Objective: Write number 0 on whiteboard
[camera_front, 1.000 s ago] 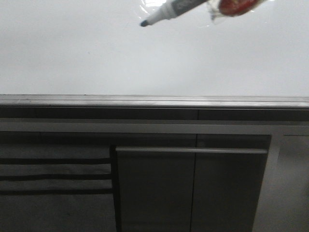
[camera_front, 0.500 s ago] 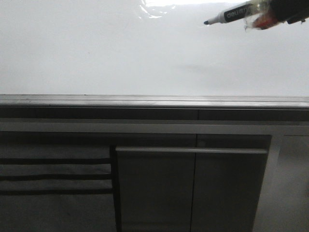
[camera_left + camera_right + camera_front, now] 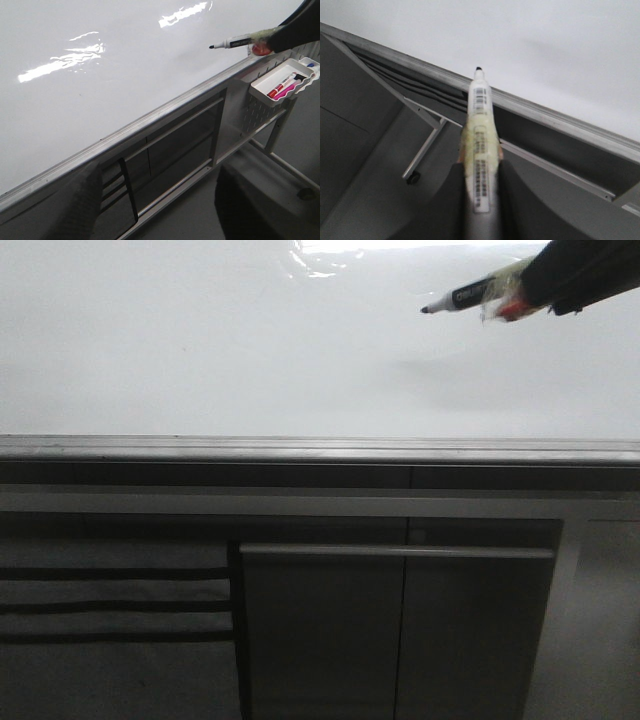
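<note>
**Front view: marker held over a blank whiteboard**

Front view, lower half of frame: dark grey cabinet panels [image 3: 320, 630], slatted at lower left. Above them a grey metal edge strip [image 3: 320, 450] runs the full width.

Beyond the strip, the whiteboard [image 3: 200, 350] fills the upper half, glossy, with glare at top centre. No number 0 shows on it in any view; the surface is unmarked.

Upper right of frame: right hand [image 3: 560, 280], dark, comes in from the corner, clamped on a marker [image 3: 465, 296]. Marker tip points toward frame left and slightly down, with a faint shadow on the board below it. Whether the tip touches the board cannot be told.

Right wrist view: marker [image 3: 481, 145] sits between the two fingers [image 3: 445, 210], wrapped in pale tape, black tip just over the edge strip.

Left wrist view: left hand's fingers [image 3: 80, 205] are blurred at the bottom edge, apart, nothing between them. At the right of the frame, a white tray [image 3: 280, 82] hangs off the board frame with a red marker [image 3: 282, 85] in it.
</note>
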